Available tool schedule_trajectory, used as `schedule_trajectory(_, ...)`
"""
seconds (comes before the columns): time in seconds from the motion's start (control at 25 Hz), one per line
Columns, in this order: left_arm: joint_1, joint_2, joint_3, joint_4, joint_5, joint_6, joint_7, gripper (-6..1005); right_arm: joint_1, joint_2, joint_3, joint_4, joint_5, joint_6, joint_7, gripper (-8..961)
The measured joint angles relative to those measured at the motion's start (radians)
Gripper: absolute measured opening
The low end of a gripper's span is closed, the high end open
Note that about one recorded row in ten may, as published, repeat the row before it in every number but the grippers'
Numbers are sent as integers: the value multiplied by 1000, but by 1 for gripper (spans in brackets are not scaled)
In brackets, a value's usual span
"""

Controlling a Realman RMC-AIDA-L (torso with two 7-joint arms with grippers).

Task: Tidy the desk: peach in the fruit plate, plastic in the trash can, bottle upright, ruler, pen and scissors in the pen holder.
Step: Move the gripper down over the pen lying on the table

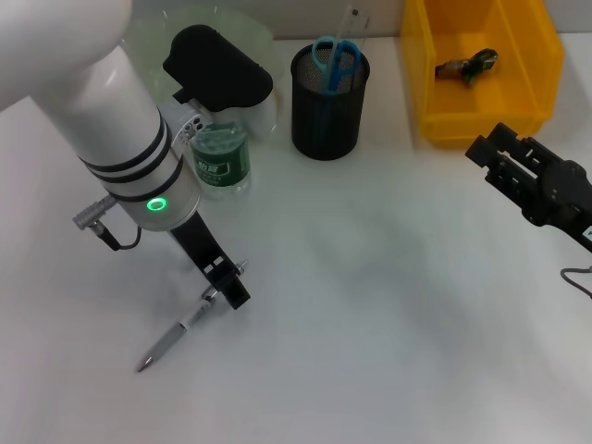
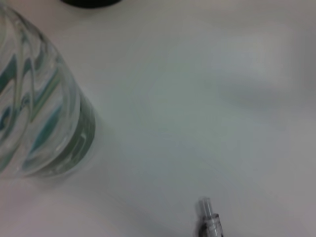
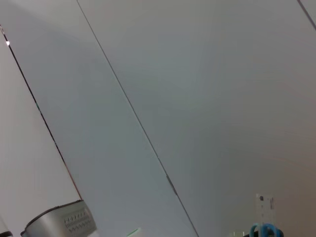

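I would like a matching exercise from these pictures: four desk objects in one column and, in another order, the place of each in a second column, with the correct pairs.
Things:
1. scissors
2. pen
3. bottle
4. plastic

Places:
A. lying on the table at the left gripper
B. inside the yellow bin
C. standing upright by the left arm
D. in the black mesh pen holder

Pairs: 1-D, 2-A, 3-C, 4-B

The white counter (image 1: 388,305) carries a pen (image 1: 176,333), an upright bottle (image 1: 220,162), a mesh holder (image 1: 328,102), a yellow bin (image 1: 481,125) and a clear plate (image 1: 148,32).
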Motion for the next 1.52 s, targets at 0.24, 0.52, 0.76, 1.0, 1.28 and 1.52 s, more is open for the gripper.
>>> schedule_trajectory(0.24,-5,0,13,-23,6,-7,-8,761,-2,0,0,0,0,0,1,561)
schedule_trajectory(0.52,-8,0,34,-28,2,-7,-10,753,-6,1,-2,3,0,0,1,561)
schedule_trajectory(0.76,-12,0,51,-40,1,-14,-11,747,-9,2,-4,5,0,0,1,561)
schedule_trajectory(1.0,-11,0,53,-40,1,-18,-13,741,-9,2,-7,6,0,0,1,560)
schedule_trajectory(1.28,-10,0,54,-50,0,-22,-13,733,-9,2,-8,8,0,0,1,560)
schedule_trajectory(1.52,-11,0,54,-51,3,-22,-12,727,-9,2,-8,8,0,0,1,562)
